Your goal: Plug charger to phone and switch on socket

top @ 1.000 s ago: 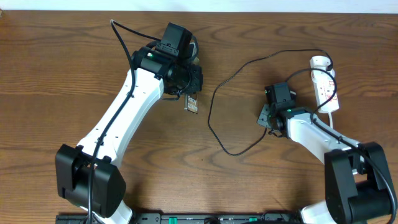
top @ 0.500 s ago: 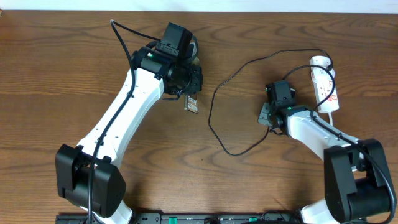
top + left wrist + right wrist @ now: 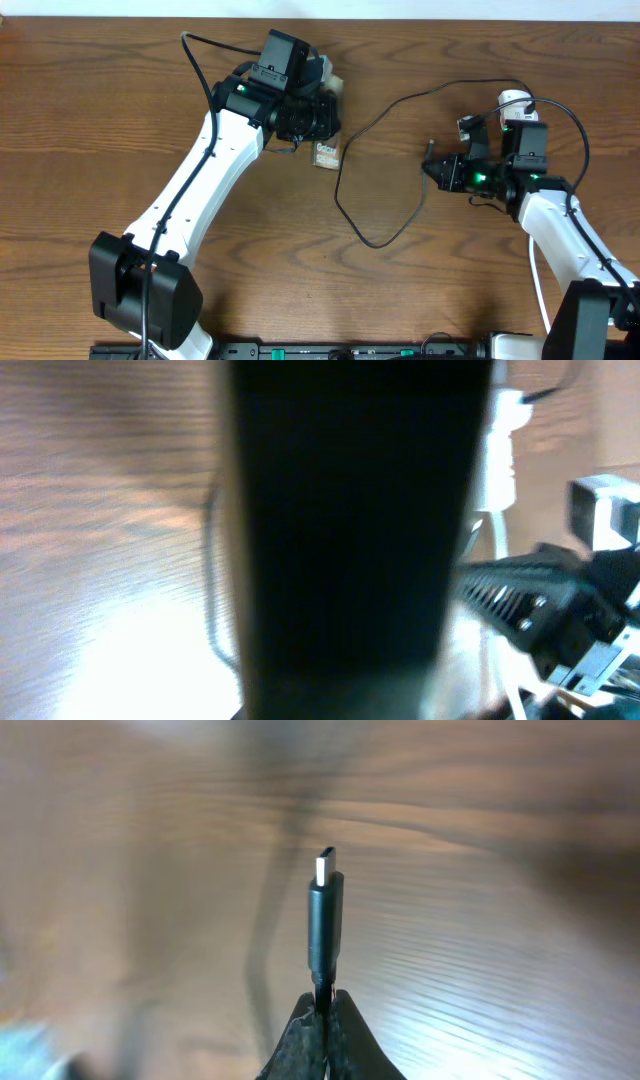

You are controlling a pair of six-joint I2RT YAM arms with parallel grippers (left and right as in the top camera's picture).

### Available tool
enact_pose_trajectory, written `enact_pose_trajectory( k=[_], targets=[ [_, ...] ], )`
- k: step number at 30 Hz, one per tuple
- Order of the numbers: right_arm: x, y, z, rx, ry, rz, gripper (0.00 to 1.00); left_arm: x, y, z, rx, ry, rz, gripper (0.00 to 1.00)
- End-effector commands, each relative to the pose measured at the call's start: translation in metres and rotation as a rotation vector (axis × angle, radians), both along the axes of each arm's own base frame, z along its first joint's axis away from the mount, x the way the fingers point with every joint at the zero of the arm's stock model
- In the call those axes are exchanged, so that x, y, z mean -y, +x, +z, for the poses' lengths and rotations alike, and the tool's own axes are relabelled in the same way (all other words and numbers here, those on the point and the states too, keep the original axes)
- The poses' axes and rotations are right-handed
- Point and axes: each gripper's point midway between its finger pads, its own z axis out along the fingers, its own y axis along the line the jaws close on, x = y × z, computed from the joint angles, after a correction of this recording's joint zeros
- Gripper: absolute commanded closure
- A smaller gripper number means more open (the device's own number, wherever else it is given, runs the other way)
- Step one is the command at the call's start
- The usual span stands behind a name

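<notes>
We are at the mating step. Our right pincer [image 3: 325,1008] is clenched on the thin black charger cable [image 3: 337,195] just behind its small black plug [image 3: 325,925]. Our left pincer [image 3: 320,138] looks clamped on the flat dark brown phone with white lettering [image 3: 326,153], toward the far side of the brown wooden counter [image 3: 100,90] and well to the left of the plug. To do this well, we should bring the two together slowly, line the plug's axis up with the phone's port before pushing, and keep the slack loop on the counter from tugging. The plug's long axis runs straight out past the right fingertips, bright metal tip leading. In the left wrist view the phone is a blurred dark slab running top to bottom, and we cannot tell which end carries the port
</notes>
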Motion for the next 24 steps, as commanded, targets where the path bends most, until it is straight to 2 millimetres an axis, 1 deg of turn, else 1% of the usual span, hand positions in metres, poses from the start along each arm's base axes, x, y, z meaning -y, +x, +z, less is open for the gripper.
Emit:
enact_pose_trajectory(
  k=[1, 3, 6, 8, 12, 17, 21, 24],
  targets=[
    [-0.037, -0.026, 0.057, 0.165, 0.297, 0.279, 0.99, 0.021, -0.011, 0.042, 0.041, -0.171, -0.101, 0.93],
    [-0.043, -0.031, 0.073, 0.221, 0.365, 0.341, 0.99, 0.026, -0.012, 0.047, 0.048, -0.202, -0.122, 0.93],
    [-0.048, -0.038, 0.098, 0.327, 0.452, 0.445, 0.99, 0.026, -0.012, 0.048, 0.055, -0.199, -0.127, 0.93],
    [-0.048, -0.036, 0.104, 0.333, 0.468, 0.451, 0.99, 0.026, -0.012, 0.047, 0.053, -0.199, -0.127, 0.93],
    [-0.05, -0.035, 0.107, 0.305, 0.482, 0.444, 0.99, 0.031, -0.016, 0.048, 0.053, -0.2, -0.14, 0.93],
    [-0.064, -0.042, 0.107, 0.295, 0.488, 0.486, 0.99, 0.042, -0.024, 0.048, 0.05, -0.201, -0.171, 0.93],
    [-0.074, -0.039, 0.1, 0.288, 0.449, 0.479, 0.99, 0.049, -0.03, 0.048, 0.047, -0.201, -0.19, 0.93],
    [-0.083, -0.042, 0.098, 0.277, 0.439, 0.492, 0.99, 0.054, -0.034, 0.048, 0.046, -0.202, -0.204, 0.93]
  ],
)
